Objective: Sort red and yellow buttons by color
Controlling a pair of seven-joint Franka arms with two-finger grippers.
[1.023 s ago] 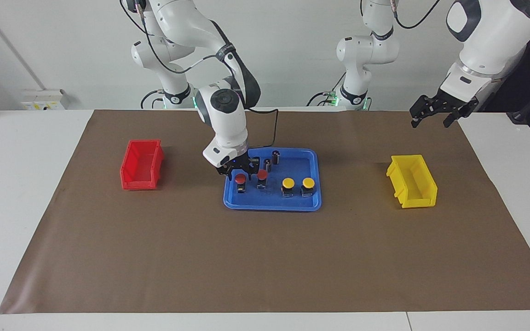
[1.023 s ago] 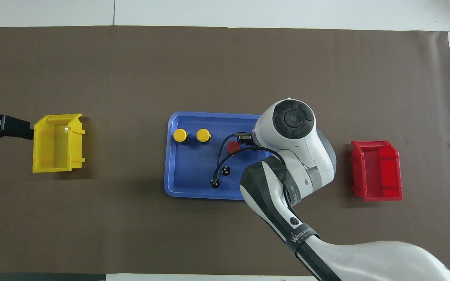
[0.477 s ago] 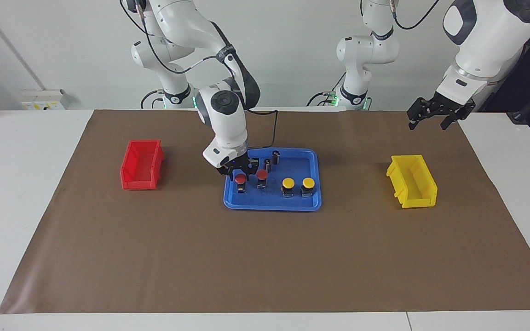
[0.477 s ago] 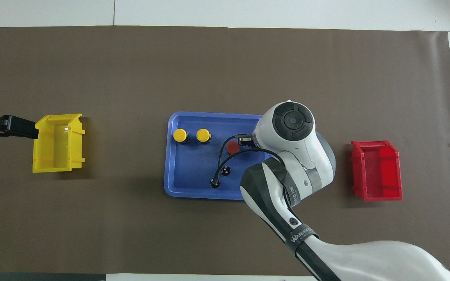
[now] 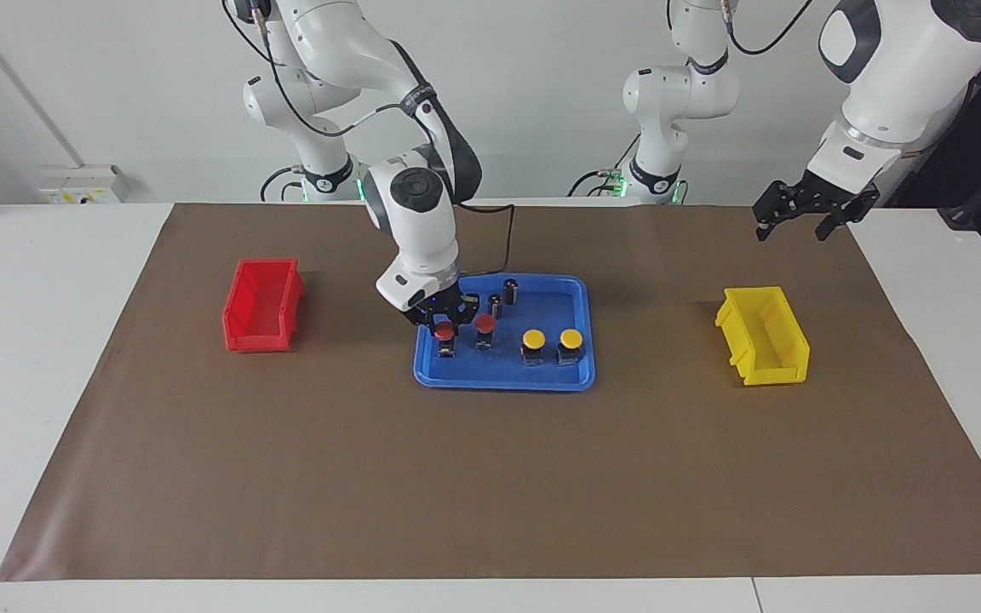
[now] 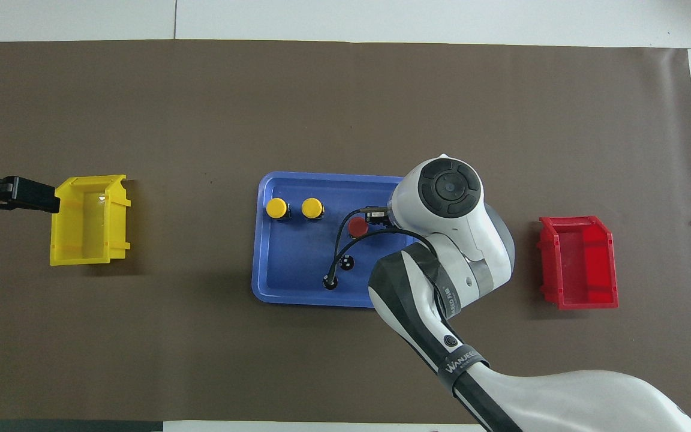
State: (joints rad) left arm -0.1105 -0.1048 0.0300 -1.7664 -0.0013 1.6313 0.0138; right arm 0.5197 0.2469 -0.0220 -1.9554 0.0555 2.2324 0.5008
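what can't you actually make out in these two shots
- Overhead view: the right gripper and the red button it is on are hidden under the arm's wrist; only the second red button shows.
- Facing view: the right gripper is shut on the red button, but the contact is too small to read.
- Overhead view: the left gripper, beside the yellow bin, is cut off by the frame edge.

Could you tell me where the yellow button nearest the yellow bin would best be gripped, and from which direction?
Probably from straight above, closing on the round cap of that yellow button. It stands upright on its black base in the blue tray, so the cap is the highest, most exposed part. Its neighbour yellow button stands close beside it, so the fingers should likely close along the nearer-farther line, not between the two.
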